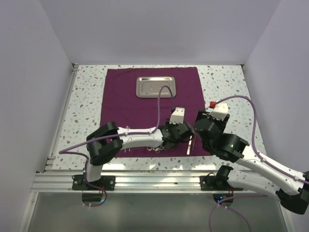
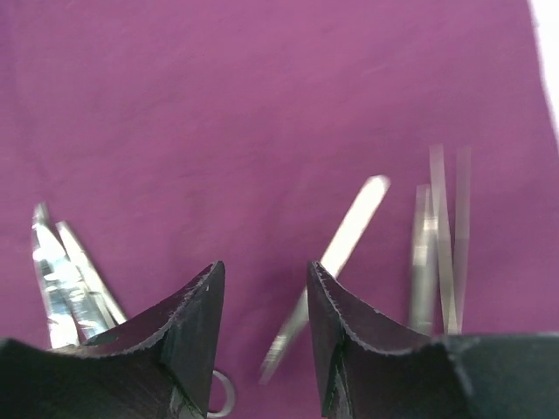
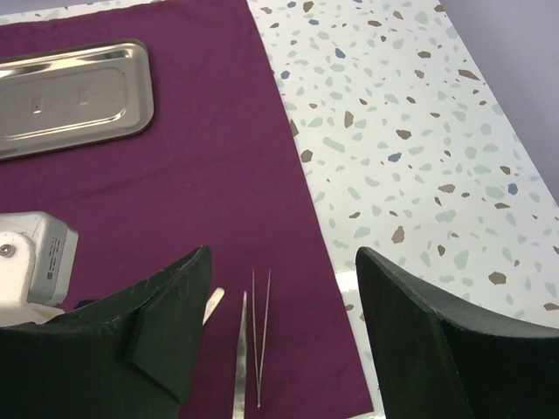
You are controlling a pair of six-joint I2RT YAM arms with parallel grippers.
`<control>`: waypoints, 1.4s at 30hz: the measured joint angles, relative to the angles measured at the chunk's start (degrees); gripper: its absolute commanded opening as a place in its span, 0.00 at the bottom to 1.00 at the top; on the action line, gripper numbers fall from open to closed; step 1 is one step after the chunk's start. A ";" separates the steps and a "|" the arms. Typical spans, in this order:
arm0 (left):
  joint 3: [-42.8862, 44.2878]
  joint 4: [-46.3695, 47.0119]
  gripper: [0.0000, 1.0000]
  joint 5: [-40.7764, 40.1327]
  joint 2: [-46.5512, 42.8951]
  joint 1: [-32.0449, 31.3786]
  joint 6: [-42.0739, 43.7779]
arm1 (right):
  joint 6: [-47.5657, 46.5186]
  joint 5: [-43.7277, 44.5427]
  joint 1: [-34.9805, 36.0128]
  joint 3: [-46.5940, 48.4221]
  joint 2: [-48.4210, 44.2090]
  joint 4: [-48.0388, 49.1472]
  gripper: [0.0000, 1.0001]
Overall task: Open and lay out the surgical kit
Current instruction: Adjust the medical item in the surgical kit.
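Note:
The surgical kit's dark purple cloth (image 1: 145,106) lies spread flat, and its steel tray (image 1: 155,87) sits on the far middle of it. Thin silver instruments (image 1: 190,145) lie near the cloth's front right corner. My left gripper (image 2: 262,271) hovers low over them, open. A blurred flat silver probe (image 2: 349,231) runs slantwise under the gap and behind the right finger. Scissor blades (image 2: 54,279) lie to its left, tweezers (image 2: 441,249) to its right. My right gripper (image 3: 284,253) stands open above fine tweezers (image 3: 262,340), empty.
Speckled tabletop (image 3: 410,131) shows right of the cloth's edge. White walls enclose the table on three sides. The left arm's white camera box (image 3: 35,257) sits close beside my right gripper. Finger rings (image 1: 157,149) of the instruments lie at the cloth's front edge.

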 measured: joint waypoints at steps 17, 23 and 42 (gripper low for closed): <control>-9.03 7.54 0.40 8.61 0.02 2.71 1.75 | 0.02 0.02 0.00 0.00 2.29 0.04 0.71; -6.97 8.44 0.40 11.41 0.79 1.18 2.19 | 0.02 0.02 0.00 0.00 2.29 0.04 0.71; -2.86 9.62 0.43 13.29 2.43 -0.90 3.52 | 0.02 0.02 0.00 0.00 2.29 0.04 0.71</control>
